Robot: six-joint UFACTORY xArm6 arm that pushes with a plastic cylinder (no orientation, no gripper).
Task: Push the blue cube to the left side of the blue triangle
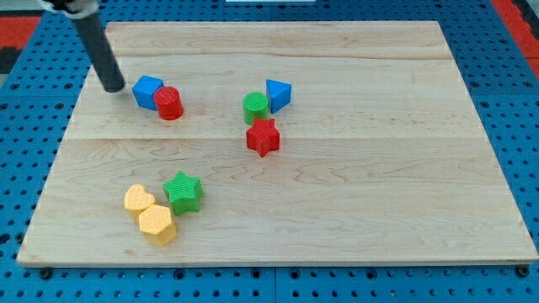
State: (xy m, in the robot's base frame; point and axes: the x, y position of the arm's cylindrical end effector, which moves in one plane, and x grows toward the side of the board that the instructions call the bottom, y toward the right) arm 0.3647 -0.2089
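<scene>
Nearest the camera, at the near left of the wooden board (354, 219): a yellow hexagon (157, 225), touching a yellow heart-like block (139, 199) just behind it and a green star (184, 192) to its right. Well apart from the job, all three.

Farther back, at far left: the blue cube (147, 89), pressed against a red cylinder (169, 103) on its right and slightly nearer side. Just left of the cube, my tip (113, 87), close beside it, whether touching or not impossible to tell. No jaws on this rod, so nothing to open, close or grasp; bare tip only.

Toward the middle, far side: the blue triangle (279, 93), with a green cylinder (256, 107) touching its left side and a red star (263, 136) just in front of that cylinder.

Likely trouble from here:
- A straight push rightward probably carries the red cylinder along ahead of the cube, since touching on the travel side.
- Spot left of the triangle already taken by the green cylinder; arriving blocks likely to shunt it into the triangle and shift the target itself.
- Off-centre contact could spin the cube off the tip and send it astray.
</scene>
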